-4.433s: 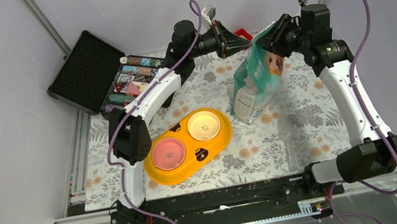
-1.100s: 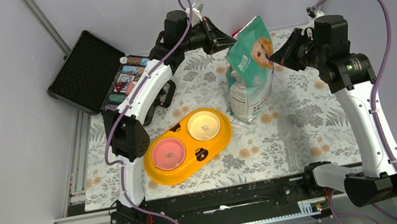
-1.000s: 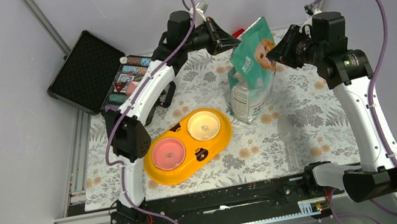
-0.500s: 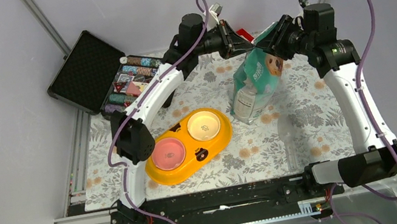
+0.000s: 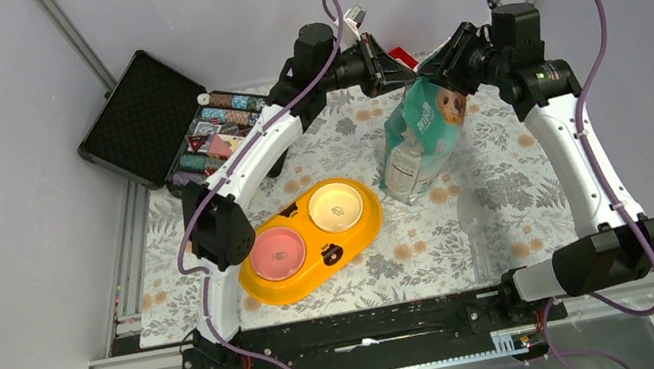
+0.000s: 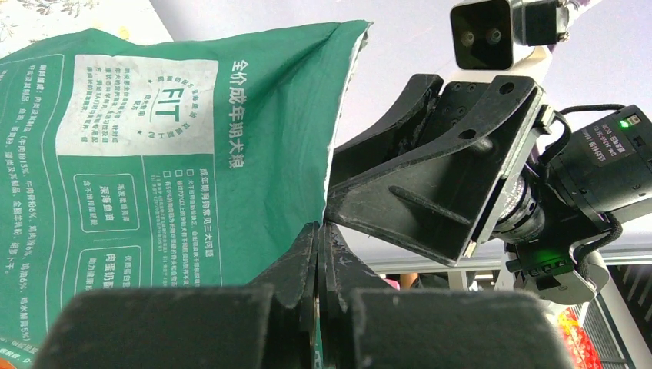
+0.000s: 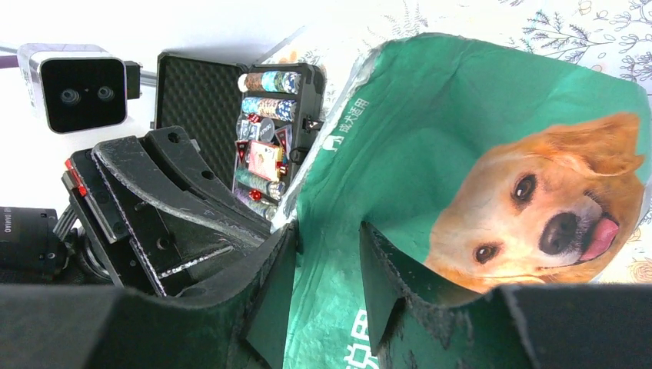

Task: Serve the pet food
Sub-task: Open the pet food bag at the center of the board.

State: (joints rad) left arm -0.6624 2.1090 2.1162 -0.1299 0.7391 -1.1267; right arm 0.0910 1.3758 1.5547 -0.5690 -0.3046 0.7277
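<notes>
Pouch [image 5: 417, 143] stands near the far edge of the bench [image 5: 507, 193], right of centre. The feeder [image 5: 310, 284] lies toward the near edge, left of centre. No kibble shows; I judge it is inside the pouch.

The left gripper [image 6: 319, 231] has its jaws together and pinches the pouch's top edge. The right gripper [image 7: 327, 231] has its jaws apart, both in front of the pouch's front face just beside the top edge, and does not press it.

The step, I think, is to open the mouth. To do it well, the right jaws should close on one layer of film only. Then both arms should pull apart gently and level, so that the pouch neither tips nor tears.
</notes>
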